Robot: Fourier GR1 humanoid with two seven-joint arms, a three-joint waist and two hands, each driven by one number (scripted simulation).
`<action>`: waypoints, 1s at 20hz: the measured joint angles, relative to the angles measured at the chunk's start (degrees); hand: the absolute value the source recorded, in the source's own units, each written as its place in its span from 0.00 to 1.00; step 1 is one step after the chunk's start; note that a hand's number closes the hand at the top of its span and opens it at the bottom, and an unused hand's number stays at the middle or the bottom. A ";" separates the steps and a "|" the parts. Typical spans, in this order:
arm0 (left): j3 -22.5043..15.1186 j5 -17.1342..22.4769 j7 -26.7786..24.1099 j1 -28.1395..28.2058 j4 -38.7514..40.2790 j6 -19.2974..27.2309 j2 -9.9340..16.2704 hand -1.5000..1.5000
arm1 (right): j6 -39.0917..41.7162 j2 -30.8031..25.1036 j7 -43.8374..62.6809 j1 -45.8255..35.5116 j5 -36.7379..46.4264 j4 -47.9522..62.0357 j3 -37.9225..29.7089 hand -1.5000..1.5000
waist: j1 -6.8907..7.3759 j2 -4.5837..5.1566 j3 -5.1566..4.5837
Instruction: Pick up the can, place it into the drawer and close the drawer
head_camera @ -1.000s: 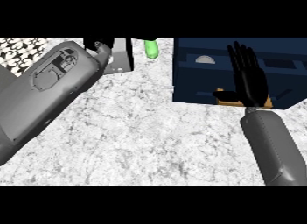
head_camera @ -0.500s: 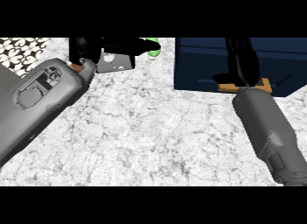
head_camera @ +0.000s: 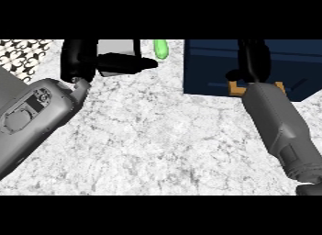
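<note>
At the table's far edge, the black left hand [head_camera: 99, 64] is curling round the pale grey metal can [head_camera: 117, 47]: light, rigid, likely slippery, best gripped mid-body. Right hand [head_camera: 252, 57] is hanging over the dark blue drawer [head_camera: 211, 64], fingers unclear.

Setting: you are looking at a kitchen work area.

- Tabletop [head_camera: 170, 137]: white and grey marbled stone, the kind used for kitchen counters; it fills most of your view.
- Drawer [head_camera: 211, 69]: dark navy box with tall walls, sitting at the tabletop's far right edge, built like cabinet storage.
- Patterned surface [head_camera: 18, 50]: black-and-white ornamental tile print, at the tabletop's far left corner.
- Green item [head_camera: 160, 48]: small and bright, at the tabletop's far edge just left of the drawer; what it is you cannot tell.
</note>
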 measured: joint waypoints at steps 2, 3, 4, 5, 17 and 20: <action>-0.02 -0.27 -0.16 1.64 -1.48 -0.05 0.48 0.00 | 0.69 -0.49 0.11 -1.62 0.17 1.93 -0.25 0.00 | 0.13 0.19 0.05; -0.12 -0.59 -0.47 2.34 -1.75 0.10 0.36 0.00 | 1.27 -0.66 0.04 -2.48 0.16 2.80 -0.38 0.00 | 0.03 0.34 0.12; -0.25 -0.89 -0.28 2.54 -2.11 0.39 0.13 0.00 | 1.26 -0.72 -0.07 -3.06 0.12 3.54 -0.57 0.00 | -0.05 0.42 0.13; -0.15 -0.96 -0.66 2.98 -2.25 0.22 -0.06 0.00 | 1.37 -0.90 -0.36 -3.58 -0.08 4.12 -0.84 0.00 | -0.04 0.56 0.13; 1.37 -1.82 -2.26 7.13 -4.46 -0.57 0.66 0.00 | 5.82 -0.40 -12.31 -6.62 -8.65 5.63 -8.04 0.00 | -1.23 1.11 0.44; 1.71 -1.83 -2.27 8.08 -5.28 -0.90 1.14 0.00 | 8.06 0.81 -15.82 -7.40 -12.70 5.03 -11.23 0.00 | -1.12 0.97 0.41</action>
